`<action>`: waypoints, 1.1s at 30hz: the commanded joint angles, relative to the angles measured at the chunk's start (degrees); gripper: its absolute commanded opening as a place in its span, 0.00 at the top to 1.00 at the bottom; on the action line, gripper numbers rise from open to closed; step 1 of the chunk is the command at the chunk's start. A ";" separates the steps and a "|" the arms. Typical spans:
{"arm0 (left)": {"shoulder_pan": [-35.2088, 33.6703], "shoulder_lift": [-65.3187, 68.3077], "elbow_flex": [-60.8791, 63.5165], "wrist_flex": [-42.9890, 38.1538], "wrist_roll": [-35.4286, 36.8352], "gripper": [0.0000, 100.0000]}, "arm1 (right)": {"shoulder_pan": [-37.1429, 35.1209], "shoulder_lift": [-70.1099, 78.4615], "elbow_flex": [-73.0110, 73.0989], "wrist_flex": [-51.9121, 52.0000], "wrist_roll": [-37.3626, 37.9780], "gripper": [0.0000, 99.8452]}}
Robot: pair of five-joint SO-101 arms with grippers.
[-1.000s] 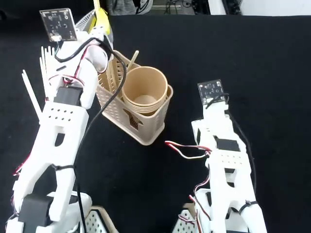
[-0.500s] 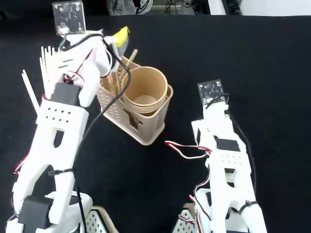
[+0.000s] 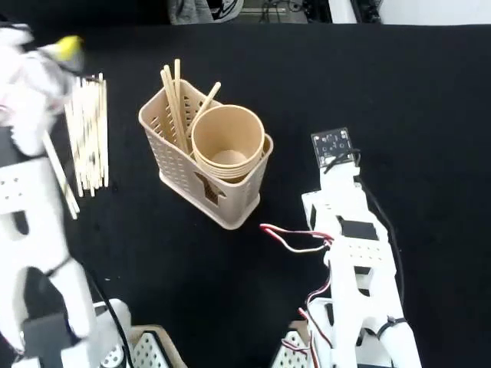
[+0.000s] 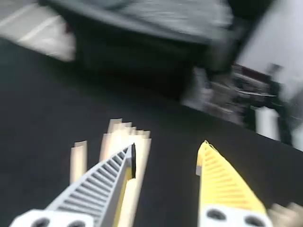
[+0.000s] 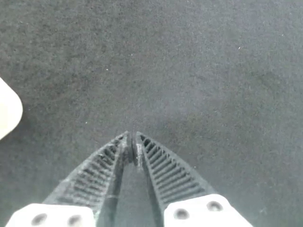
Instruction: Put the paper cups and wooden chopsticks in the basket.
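Pale loose chopsticks (image 3: 88,142): thin straight wooden sticks in a rough bundle on the bench, to the left of the basket and apart from it. A few lie at a slant beside the bundle.
Left gripper (image 4: 166,147): part open with nothing between its fingers, one grey and one yellow, both ribbed and tapering to points. In the left wrist view the cut ends of the loose chopsticks show just past the grey finger. In the high view the yellow tip is at the far end of the bundle. Whether it touches the sticks cannot be told.
Basket (image 3: 192,180): cream plastic, upright, roughly rectangular, with slotted walls and rounded corners.
Paper cups (image 3: 228,142): tan, round and nested in a stack, standing mouth up in the basket's right part.
Chopsticks in the basket (image 3: 175,100): several wooden sticks standing on end in the left part, leaning and fanning out above the rim.
Right gripper (image 5: 131,137): fingers pressed together at the tips, holding nothing, over bare cloth to the right of the basket and apart from it.
Bench (image 3: 383,77): covered in matt black cloth with a fine grain.
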 commanded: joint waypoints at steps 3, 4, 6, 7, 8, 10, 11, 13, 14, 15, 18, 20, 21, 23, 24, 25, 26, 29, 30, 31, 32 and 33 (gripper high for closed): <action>-7.60 13.80 -2.77 -0.44 -8.79 0.78 | -0.44 -1.27 -0.40 -1.23 0.62 0.99; -8.31 17.41 -4.09 0.00 -9.32 0.78 | -0.44 -1.27 -0.40 -1.23 0.62 0.99; -10.42 24.62 -6.99 0.09 -9.49 0.78 | -0.62 -1.10 -0.40 -1.23 0.62 0.99; -11.82 28.31 -8.92 0.09 -9.41 0.78 | -0.62 -1.10 -0.40 -1.23 0.62 0.99; -13.23 31.74 -11.03 0.09 -9.32 0.78 | -0.62 -1.10 -0.31 -1.23 0.62 0.99; -15.43 38.95 -15.96 0.09 -9.32 0.78 | -0.70 -1.10 -0.31 -1.23 0.62 0.99; -16.04 42.73 -18.59 0.09 -9.32 0.78 | -0.70 -1.10 -0.40 -1.23 0.62 0.99; -16.22 49.67 -24.48 0.09 -9.67 0.78 | -0.79 -1.10 -0.40 -1.32 0.62 0.99; -16.31 53.19 -28.35 -0.26 -10.55 0.78 | -0.79 -1.10 -0.40 -1.32 0.62 0.99; -16.31 56.53 -32.75 0.18 -10.81 0.78 | -0.79 -1.10 -0.40 -1.32 0.62 0.99; -14.90 67.16 -46.11 5.19 -8.35 0.78 | -0.79 -1.10 -0.31 -1.32 0.62 0.99; -13.05 74.20 -55.34 8.62 -8.00 0.78 | -0.79 -1.10 -0.22 -1.32 0.62 0.99; -12.26 77.80 -59.56 9.93 -7.91 0.78 | -0.79 -1.10 -0.22 -1.32 0.62 0.99; -11.47 83.96 -67.91 11.60 -5.98 0.78 | -0.79 -1.10 -0.13 -1.32 0.62 0.99; -11.47 86.86 -72.04 11.96 -4.31 0.78 | -0.79 -1.10 -0.13 -1.32 0.62 0.99; -11.47 89.41 -75.30 12.13 -3.16 0.78 | -0.79 -1.10 -0.13 -1.23 0.62 0.99; -11.38 91.78 -78.29 12.57 -2.20 0.78 | -0.79 -1.10 -0.13 -1.23 0.62 0.99; -11.21 96.35 -84.09 14.33 -1.76 0.78 | -0.79 -1.10 -0.13 -1.23 0.62 0.99; -11.21 97.32 -84.79 14.42 -1.67 0.78 | -0.79 -1.10 -0.13 -1.23 0.62 0.99; -11.56 97.93 -84.62 14.33 -1.58 0.78 | -0.70 -1.19 -0.13 -1.23 0.62 0.99; -11.91 98.29 -84.35 14.24 -1.49 0.79 | -0.53 -1.36 -0.04 -1.23 0.62 0.99; -12.53 98.37 -83.82 14.59 -1.49 0.81 | -0.53 -1.36 -0.04 -1.23 0.62 0.99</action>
